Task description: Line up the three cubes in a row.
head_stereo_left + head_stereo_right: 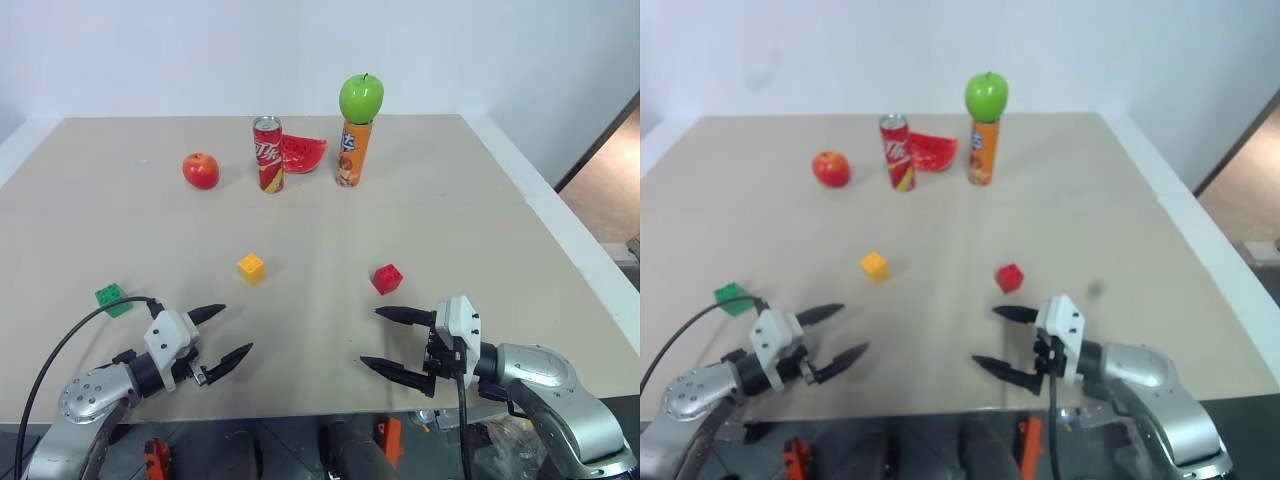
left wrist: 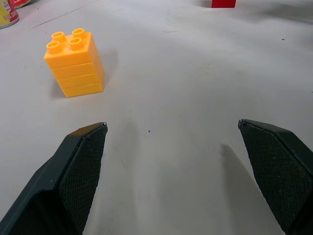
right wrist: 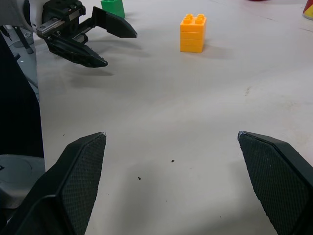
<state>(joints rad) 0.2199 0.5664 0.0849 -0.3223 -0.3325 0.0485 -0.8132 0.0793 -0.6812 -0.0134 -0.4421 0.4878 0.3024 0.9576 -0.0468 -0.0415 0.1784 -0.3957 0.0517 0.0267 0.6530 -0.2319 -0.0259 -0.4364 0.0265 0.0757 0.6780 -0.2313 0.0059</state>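
The beige worktop (image 1: 420, 230) carries the three cubes scattered, not in a row. The yellow cube (image 1: 251, 267) sits near the middle. The red cube (image 1: 387, 279) lies at about three o'clock from it, well apart. The green cube (image 1: 113, 299) is off at roughly eight o'clock from the yellow one, close to the near left edge.

Both arms hover low over the near edge. The left end effector (image 1: 221, 338) has its fingers spread wide and holds nothing, with the green cube just behind it at ten o'clock. The right end effector (image 1: 388, 340) is likewise wide and empty, the red cube near it at twelve o'clock.

At the far side stand a red apple (image 1: 200, 170), a red soda can (image 1: 267, 153), a watermelon slice (image 1: 303, 153), and an orange bottle (image 1: 351, 153) with a green apple (image 1: 361, 98) balanced on top.
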